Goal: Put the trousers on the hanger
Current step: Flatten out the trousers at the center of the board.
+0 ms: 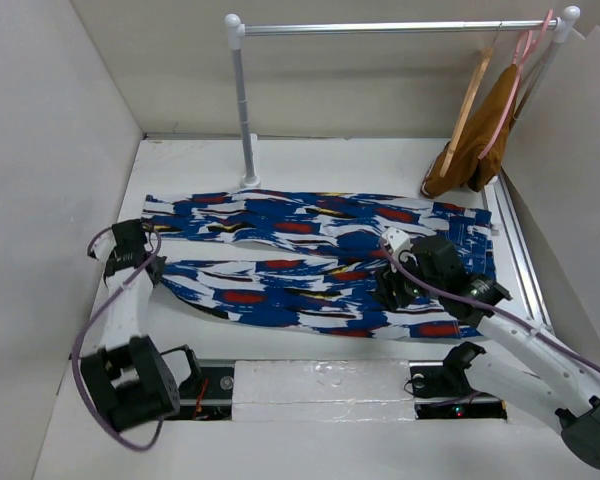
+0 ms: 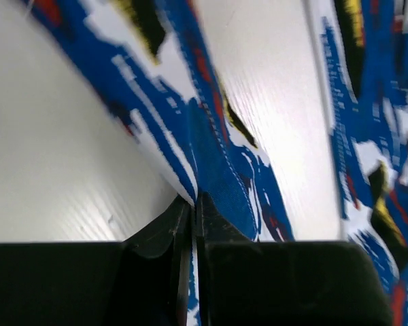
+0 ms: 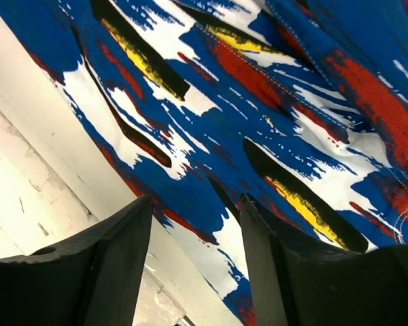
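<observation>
Flat on white table (image 1: 330, 165): blue trousers (image 1: 280, 215)

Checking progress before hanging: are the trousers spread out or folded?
Spread out: the trousers lie flat on the table, both legs stretched side by side, a strip of table showing between them.

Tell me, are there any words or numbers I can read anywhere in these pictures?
None: no word, number, brand or sign can be read in any view.
The trousers show only blue, white, red, yellow and black streaks, no letters.
The wooden hanger and the rail show no label.
</observation>
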